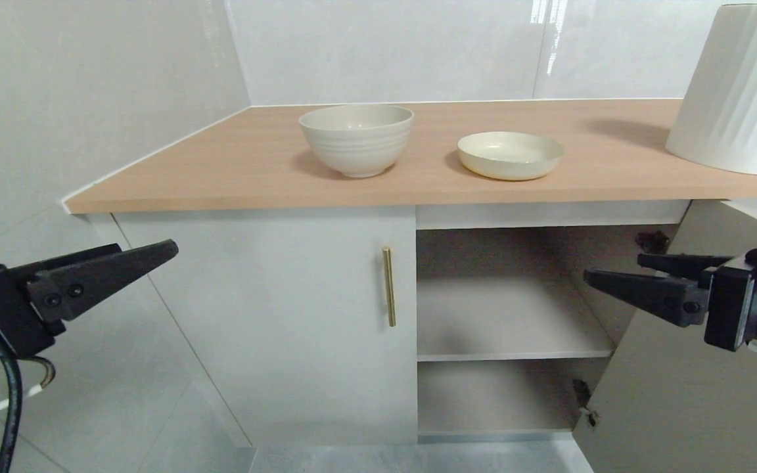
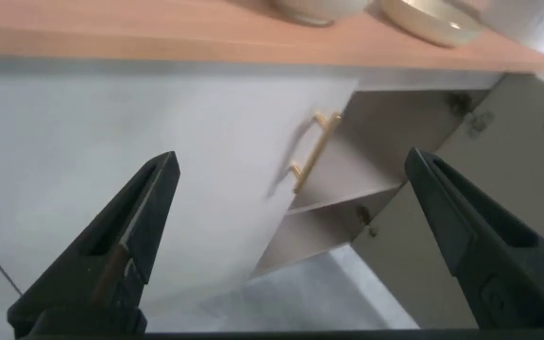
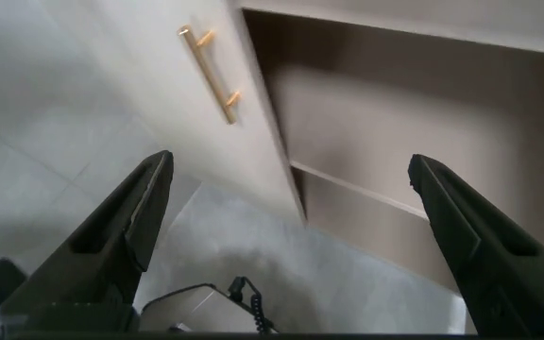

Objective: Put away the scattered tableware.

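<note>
Bowl [image 1: 356,139] and shallow plate [image 1: 510,154] sit side by side, upper centre, on the wooden counter [image 1: 221,171] — untouched. Left gripper [image 1: 147,249] hovers lower left, right gripper [image 1: 615,267] mid-right before the open cabinet [image 1: 510,315] — both jaws spread wide, empty.

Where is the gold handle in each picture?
Head view: gold handle on the shut door's edge, beside the open compartment.
Left wrist view: handle on the shut door, under the countertop.
Right wrist view: handle on the door beside the open compartment.
Shared landmark: the cabinet shelf.
</note>
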You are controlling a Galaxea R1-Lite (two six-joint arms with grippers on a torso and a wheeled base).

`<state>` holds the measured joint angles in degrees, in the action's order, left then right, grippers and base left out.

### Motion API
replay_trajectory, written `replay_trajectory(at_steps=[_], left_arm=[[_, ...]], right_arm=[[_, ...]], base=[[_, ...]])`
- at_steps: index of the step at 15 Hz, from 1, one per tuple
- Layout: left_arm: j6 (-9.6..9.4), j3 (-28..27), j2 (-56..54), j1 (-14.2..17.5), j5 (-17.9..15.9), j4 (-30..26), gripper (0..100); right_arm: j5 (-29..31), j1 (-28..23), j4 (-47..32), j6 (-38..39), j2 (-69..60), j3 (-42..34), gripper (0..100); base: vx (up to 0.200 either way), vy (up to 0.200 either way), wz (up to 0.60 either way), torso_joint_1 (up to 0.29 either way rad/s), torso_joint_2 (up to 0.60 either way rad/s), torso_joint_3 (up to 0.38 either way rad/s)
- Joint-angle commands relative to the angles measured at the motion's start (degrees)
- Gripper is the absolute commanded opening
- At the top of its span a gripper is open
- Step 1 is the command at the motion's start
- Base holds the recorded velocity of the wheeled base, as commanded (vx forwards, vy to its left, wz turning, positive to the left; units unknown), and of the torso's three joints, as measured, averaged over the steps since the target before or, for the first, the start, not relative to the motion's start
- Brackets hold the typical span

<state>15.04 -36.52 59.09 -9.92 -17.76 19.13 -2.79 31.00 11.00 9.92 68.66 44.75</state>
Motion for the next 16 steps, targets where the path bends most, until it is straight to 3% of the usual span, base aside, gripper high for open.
replay_trajectory(at_steps=[1, 5, 9, 11, 16], left_arm=[[-0.19, 0.14, -0.29, -0.01, -0.08, 0.03, 100], [-0.63, 0.58, -0.2, -0.1, -0.87, 0.03, 100], [-3.88, 0.31, -0.38, -0.1, -0.96, -3.13, 100], [-3.88, 0.31, -0.64, -0.1, -0.96, -3.13, 100], [-3.79, 0.31, -0.9, -0.1, -1.05, -3.13, 100]], right_arm=[[-0.02, 0.02, -0.01, 0.01, -0.37, -0.02, 100], [-0.02, 0.02, -0.01, 0.01, -0.63, -0.02, 100], [-0.02, 0.02, -0.01, 0.01, -1.16, -0.02, 100], [-0.02, -0.24, 0.34, 0.18, -1.51, -0.19, 100], [-0.37, -1.91, 4.74, -0.34, -2.04, -2.21, 100]], base=[[0.0, 0.0, 0.0, 0.0, 0.0, 0.0], [0.0, 0.0, 0.0, 0.0, 0.0, 0.0], [0.15, 0.0, 0.0, 0.003, 0.01, 0.002], [0.2, 0.0, 0.0, -0.005, 0.0, 0.002], [0.0, 0.0, 0.0, 0.0, 0.0, 0.0]])
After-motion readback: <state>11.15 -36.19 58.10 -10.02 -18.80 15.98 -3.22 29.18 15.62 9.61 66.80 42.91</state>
